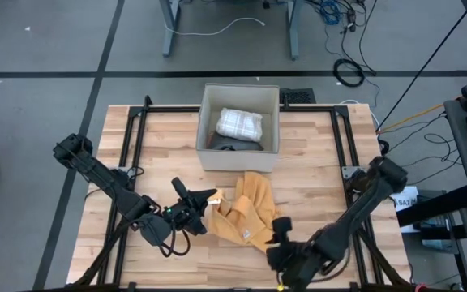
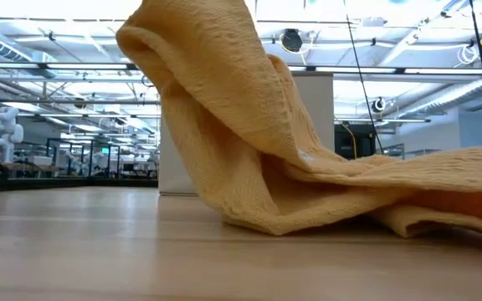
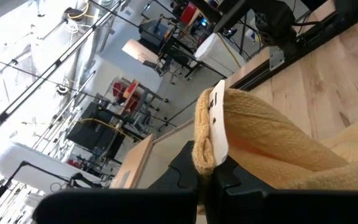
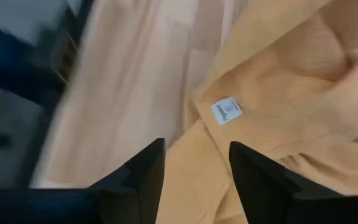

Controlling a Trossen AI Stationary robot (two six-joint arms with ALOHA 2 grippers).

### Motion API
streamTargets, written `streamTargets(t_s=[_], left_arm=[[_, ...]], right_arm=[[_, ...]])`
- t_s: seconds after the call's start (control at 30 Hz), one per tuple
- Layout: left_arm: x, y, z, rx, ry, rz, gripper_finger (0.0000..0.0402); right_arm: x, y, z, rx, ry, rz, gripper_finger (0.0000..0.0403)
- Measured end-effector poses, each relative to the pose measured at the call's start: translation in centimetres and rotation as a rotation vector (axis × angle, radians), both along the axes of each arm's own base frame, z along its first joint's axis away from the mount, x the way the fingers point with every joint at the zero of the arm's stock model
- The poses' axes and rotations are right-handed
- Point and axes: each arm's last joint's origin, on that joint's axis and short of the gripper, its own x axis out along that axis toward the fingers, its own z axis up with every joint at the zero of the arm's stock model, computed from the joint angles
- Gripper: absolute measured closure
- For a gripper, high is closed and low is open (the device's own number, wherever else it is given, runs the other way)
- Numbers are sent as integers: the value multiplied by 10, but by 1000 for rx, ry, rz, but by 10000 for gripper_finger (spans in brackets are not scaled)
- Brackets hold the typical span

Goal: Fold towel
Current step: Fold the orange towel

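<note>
A yellow towel [image 1: 246,212] lies crumpled on the wooden table [image 1: 314,162], in front of a box. Its left part [image 2: 192,50] is raised off the wood, while the rest [image 2: 408,201] lies on the table. My left gripper [image 1: 209,198] is shut on that raised part, which carries a white label [image 3: 218,118]. My right gripper [image 4: 194,171] stands open, slanting down over the towel's near right part [image 1: 259,231], close to a second white label [image 4: 227,111]. Nothing is between its fingers. My left gripper pinches a hemmed edge of the towel [image 3: 205,163] between its two fingers, right beside the white label. The fingers come in level from the table's left. The held edge stands up above the table and the cloth slopes slack down to the wood.
A white open box [image 1: 238,156] stands at the table's far middle with a white checked cloth [image 1: 240,123] inside. Black frame rails [image 1: 136,138] run along the table's left and right sides. Bare wood shows to the left and right of the towel.
</note>
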Motion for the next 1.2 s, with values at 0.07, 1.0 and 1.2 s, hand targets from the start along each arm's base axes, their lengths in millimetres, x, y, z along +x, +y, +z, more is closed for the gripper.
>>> streamTargets(t_s=[0.07, 1.0, 1.2], left_arm=[[0, 0, 0, 0, 0, -1, 401], [0, 3, -9, -66, 22, -22, 401], [3, 6, -10, -89, 22, -34, 401]], right_arm=[[7, 6, -23, -102, 29, 23, 241], [49, -24, -94, -389, 184, -11, 307], [62, -30, -101, -352, 192, 16, 307]])
